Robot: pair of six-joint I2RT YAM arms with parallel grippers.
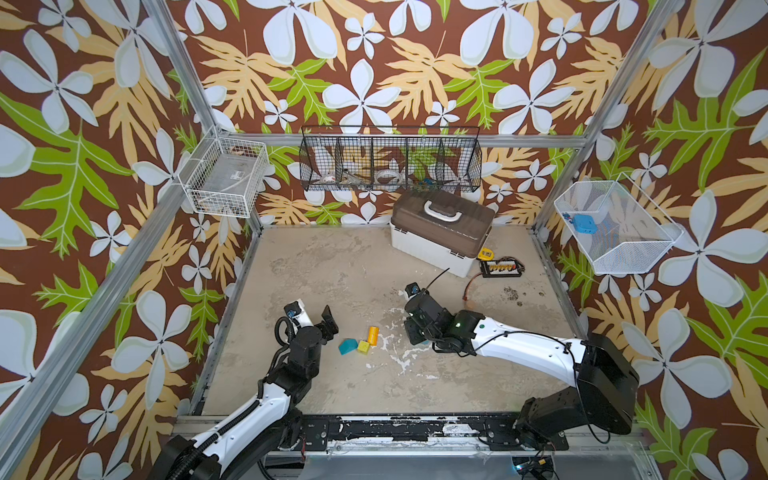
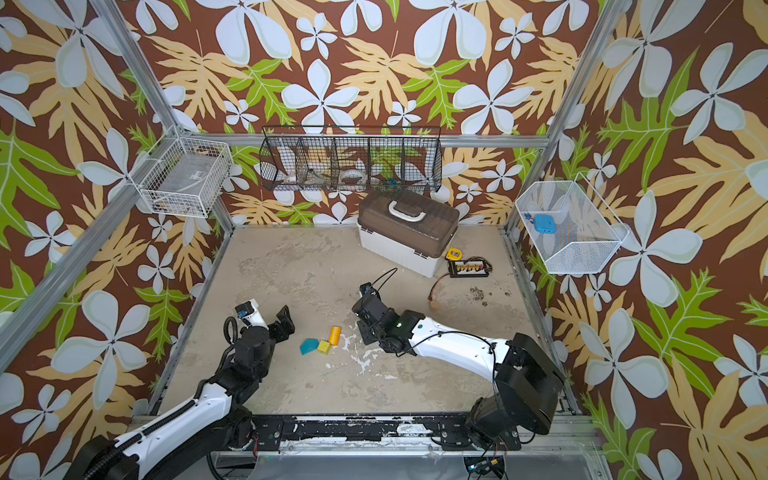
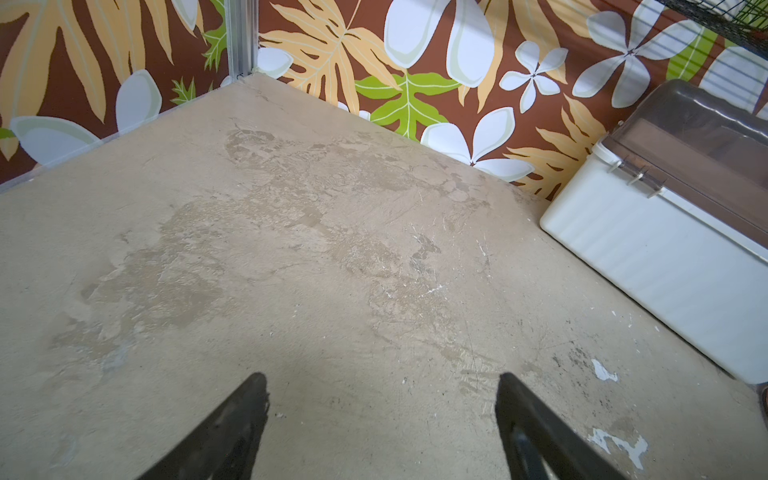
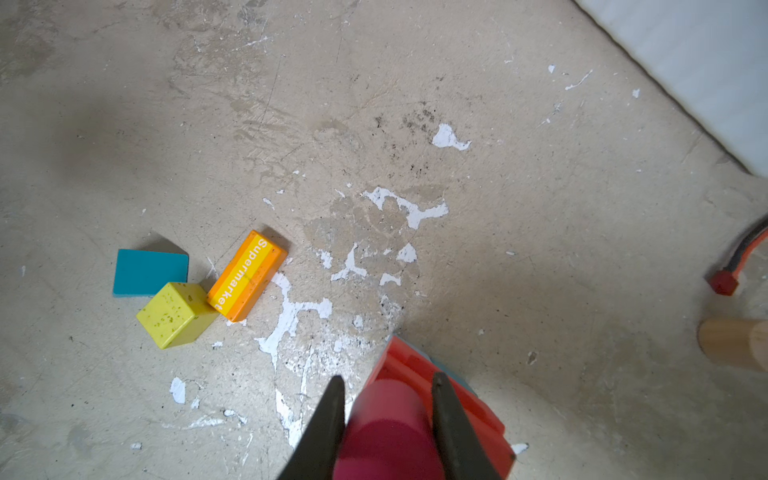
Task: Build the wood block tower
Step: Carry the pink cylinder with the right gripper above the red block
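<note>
1. Left gripper [image 3: 381, 378], lower left in both top views: jaws wide apart, nothing between them, bare table [image 3: 291, 270] beneath.
2. Right gripper [image 4: 388, 376], right of centre: clamped on pink cylinder [image 4: 386, 428], directly over red block [image 4: 469, 411]; cannot tell if they touch.
3. Lower centre, between the grippers: teal roof [image 1: 348, 345], yellow cube [image 1: 363, 347] and orange block [image 1: 372, 335], clustered, lying loose.
4. Wood cylinder [image 4: 733, 347] lies apart, near a red plug [image 4: 723, 282].
5. Case [image 1: 440, 232], upper centre, by the back wall.
</note>
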